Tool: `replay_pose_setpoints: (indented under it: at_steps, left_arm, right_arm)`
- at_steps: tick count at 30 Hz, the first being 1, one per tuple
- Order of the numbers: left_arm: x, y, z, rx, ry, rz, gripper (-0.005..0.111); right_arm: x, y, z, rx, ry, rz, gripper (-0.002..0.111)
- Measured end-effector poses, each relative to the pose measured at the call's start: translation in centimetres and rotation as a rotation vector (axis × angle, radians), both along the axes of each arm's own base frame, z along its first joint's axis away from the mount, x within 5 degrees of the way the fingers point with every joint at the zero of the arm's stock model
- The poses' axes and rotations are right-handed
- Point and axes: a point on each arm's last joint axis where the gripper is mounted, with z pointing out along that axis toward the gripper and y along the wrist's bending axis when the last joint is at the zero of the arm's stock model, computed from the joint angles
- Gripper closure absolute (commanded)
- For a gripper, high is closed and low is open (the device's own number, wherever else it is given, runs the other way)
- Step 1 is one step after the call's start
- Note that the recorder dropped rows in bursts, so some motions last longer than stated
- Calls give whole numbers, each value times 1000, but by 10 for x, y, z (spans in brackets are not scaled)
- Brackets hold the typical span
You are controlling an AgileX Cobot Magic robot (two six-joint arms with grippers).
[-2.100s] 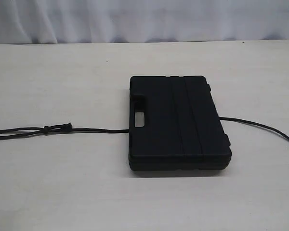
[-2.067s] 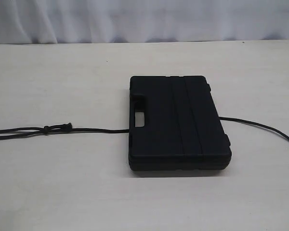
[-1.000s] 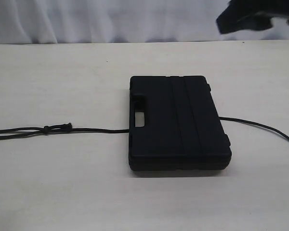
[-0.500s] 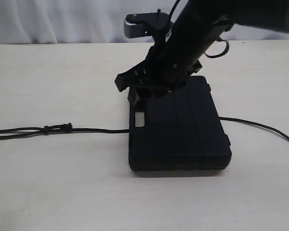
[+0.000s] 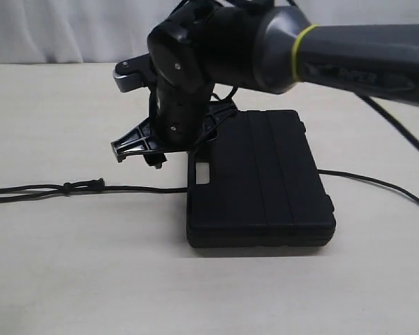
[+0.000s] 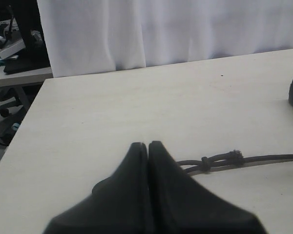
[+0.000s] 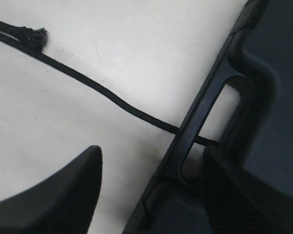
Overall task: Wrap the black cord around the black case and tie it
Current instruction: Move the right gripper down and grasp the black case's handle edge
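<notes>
Black cord (image 5: pixel 133 189) beside the black case (image 5: pixel 272 181) should sit squarely between the spread jaws of the right gripper (image 5: pixel 140 155) before closing; left gripper (image 6: pixel 148 146) jaws rest pressed together

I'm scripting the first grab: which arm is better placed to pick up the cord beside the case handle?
Right, probably. The right gripper hangs open over the black cord at the handle end of the black case; the left gripper is shut, back by the knot.
</notes>
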Motion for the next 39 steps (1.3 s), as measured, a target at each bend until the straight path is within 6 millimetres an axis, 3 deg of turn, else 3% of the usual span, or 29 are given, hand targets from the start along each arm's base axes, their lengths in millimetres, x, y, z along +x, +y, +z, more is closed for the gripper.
replay_pose_setpoints:
  at_steps: [10, 18, 24, 30, 39]
  left_arm:
    - [0, 0, 0, 0, 0, 0, 107]
    - [0, 0, 0, 0, 0, 0, 107]
    - [0, 0, 0, 0, 0, 0, 107]
    - [0, 0, 0, 0, 0, 0, 107]
    - [0, 0, 0, 0, 0, 0, 107]
  right_arm:
    - [15, 10, -39, -68, 22, -59, 55]
    - [19, 5, -46, -124, -9, -105, 55]
    - [20, 6, -61, -149, 13, -108, 55]
    - [21, 6, -65, -157, 15, -107, 62]
    - [21, 7, -80, -185, 35, -103, 62]
